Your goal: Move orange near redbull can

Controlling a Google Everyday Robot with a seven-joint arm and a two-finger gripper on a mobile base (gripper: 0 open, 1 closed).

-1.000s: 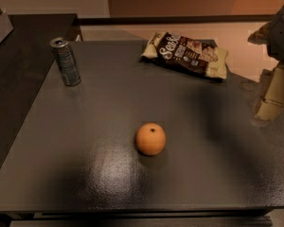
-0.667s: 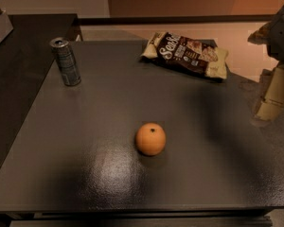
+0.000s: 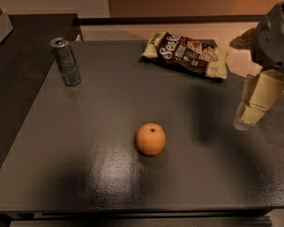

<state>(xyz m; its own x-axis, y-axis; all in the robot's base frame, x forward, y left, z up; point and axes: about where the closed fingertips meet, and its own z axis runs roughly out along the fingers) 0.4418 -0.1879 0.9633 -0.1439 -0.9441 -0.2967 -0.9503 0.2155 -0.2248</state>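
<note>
The orange (image 3: 150, 138) sits on the dark table (image 3: 109, 103), a little front of centre, with its stem dimple facing up. The redbull can (image 3: 65, 61) stands upright near the table's far left corner, well apart from the orange. My gripper (image 3: 248, 117) hangs at the right edge of the view, over the table's right edge, to the right of the orange and slightly farther back. It holds nothing that I can see.
A chip bag (image 3: 187, 53) lies flat at the table's back right. A second dark surface (image 3: 19, 41) adjoins the table on the left, behind the can. A tan floor shows beyond the back edge.
My gripper has moved a little to the left and down, towards the table. The orange, the can and the bag have not moved.
</note>
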